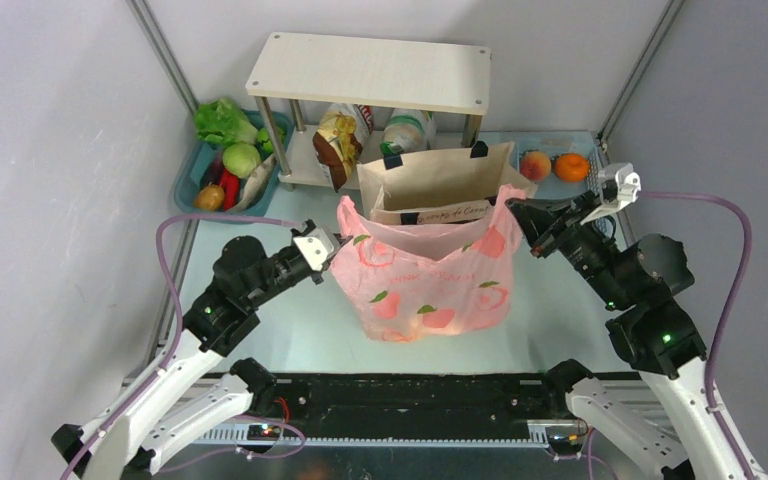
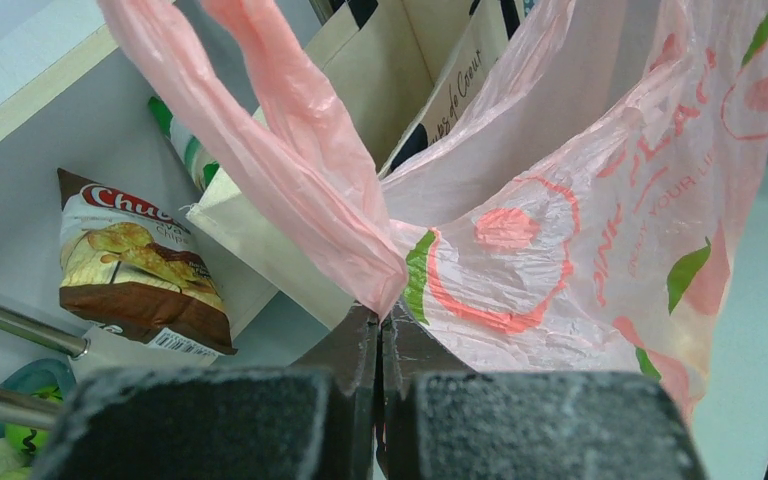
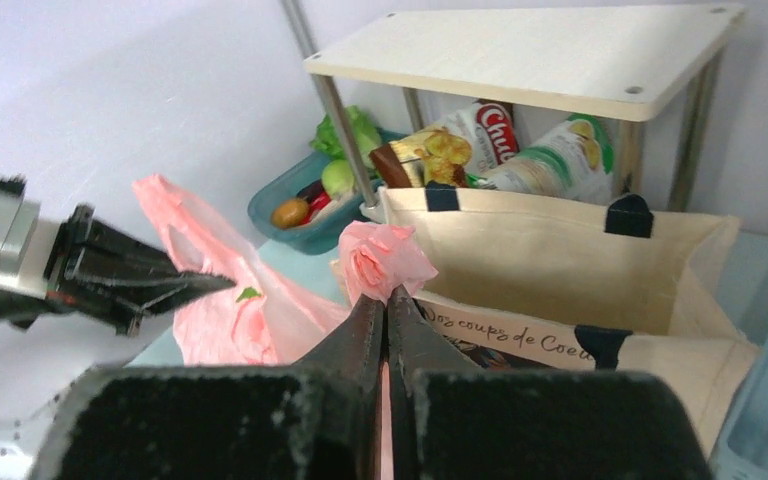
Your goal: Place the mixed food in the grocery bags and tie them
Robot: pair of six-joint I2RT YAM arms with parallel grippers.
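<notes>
On the pale table [image 1: 260,330], the beige canvas tote with navy handles [image 1: 440,175] is standing open at 12 o'clock of the thin pink plastic bag with peach prints [image 1: 425,290], which is hanging mid-table between both arms. The left end effector [image 1: 338,243] is pinching one pink handle loop [image 2: 290,150] at the bag's 10 o'clock, jaws closed on the film. The right end effector [image 1: 517,212] is clamping the other bunched handle [image 3: 385,258] at 2 o'clock. They're stretching the handles apart, likely readying a knot. The brown-yellow crisp packet [image 2: 135,265] is sitting under the white wooden shelf [image 1: 370,70] at 11 o'clock, unpacked.
</notes>
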